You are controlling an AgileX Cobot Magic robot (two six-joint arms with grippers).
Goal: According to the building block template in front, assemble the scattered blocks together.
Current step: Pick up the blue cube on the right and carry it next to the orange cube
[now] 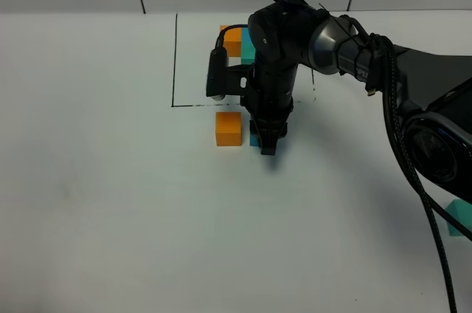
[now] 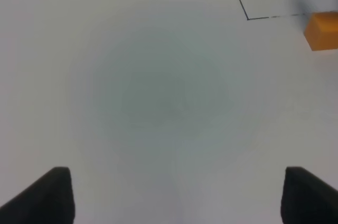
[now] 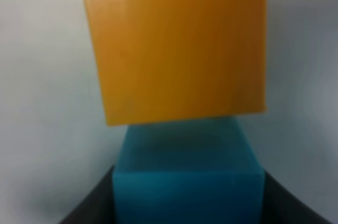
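The scattered blocks are plain matte cubes with crisp edges and flat faces, set on a smooth white table (image 1: 103, 202). The orange cube (image 1: 228, 128) sits just below the centre of the exterior view, right under the lower line of the thin black frame (image 1: 175, 62). The blue cube (image 1: 254, 140) is just beside it on the right, mostly hidden by the glossy black right gripper (image 1: 267, 143). In the right wrist view the gripper's dark fingers (image 3: 87, 211) press against both sides of this cube. The orange one is blurred beyond it, and I cannot tell whether the two touch. The teal-green cube (image 1: 461, 218) lies well apart at the lower right edge, partly behind a black cable (image 1: 420, 195). The building block template (image 1: 233, 40) stands inside the frame at upper centre. Only its orange and teal cubes show, the right arm (image 1: 346, 47) covering the rest. The left gripper (image 2: 177, 197) hangs over bare table, fingers spread wide, holding nothing.
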